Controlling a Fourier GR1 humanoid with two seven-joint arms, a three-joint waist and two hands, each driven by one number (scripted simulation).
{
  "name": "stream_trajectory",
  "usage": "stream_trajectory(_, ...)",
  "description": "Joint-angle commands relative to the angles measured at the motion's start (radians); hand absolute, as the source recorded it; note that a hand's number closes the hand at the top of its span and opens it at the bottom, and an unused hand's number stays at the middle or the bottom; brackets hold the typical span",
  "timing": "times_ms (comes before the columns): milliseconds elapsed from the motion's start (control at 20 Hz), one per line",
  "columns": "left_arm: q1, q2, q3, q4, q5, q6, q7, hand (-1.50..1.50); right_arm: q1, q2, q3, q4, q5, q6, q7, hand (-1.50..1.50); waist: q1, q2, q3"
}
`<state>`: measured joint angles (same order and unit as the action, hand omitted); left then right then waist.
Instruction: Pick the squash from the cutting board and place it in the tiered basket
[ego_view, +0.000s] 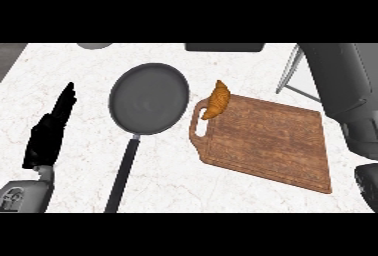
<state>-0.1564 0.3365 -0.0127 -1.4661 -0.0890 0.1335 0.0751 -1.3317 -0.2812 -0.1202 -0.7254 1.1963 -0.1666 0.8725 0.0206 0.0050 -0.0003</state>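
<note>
My left hand (52, 131) rests at the left side of the counter with fingers straight and together, holding nothing; my right arm (345, 95) crosses the right side, but its hand is hidden, so I cannot tell whether it is open or closed. No squash is visible on the cutting board (269, 142): only a croissant (216, 100) lies on its far left corner, beside the frying pan (149, 99). I should therefore not reach blindly, and the wire frame (297, 80) at the upper right may be the basket.
</note>
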Motion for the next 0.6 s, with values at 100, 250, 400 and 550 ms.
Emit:
stream_trajectory(100,-0.016,-0.004,0.01,0.042,0.004,-0.021,-0.03,0.0,-0.03,-0.106,0.034,0.163,0.094,0.03,-0.026,1.5,0.006,0.006,-0.001)
stream_trajectory(250,0.032,-0.004,0.003,-0.002,-0.015,-0.004,-0.038,0.0,-0.023,-0.182,0.071,0.202,0.149,0.107,-0.036,1.5,0.007,0.002,-0.001)
stream_trajectory(400,-0.012,0.016,0.022,0.02,-0.009,-0.029,-0.024,0.0,-0.037,-0.218,0.064,0.255,0.165,0.087,-0.058,1.5,0.008,0.005,0.0)
stream_trajectory(550,0.027,0.01,0.026,-0.027,-0.007,-0.029,0.006,0.0,0.064,-0.263,0.041,0.217,0.133,0.041,-0.146,1.5,-0.007,-0.002,0.001)
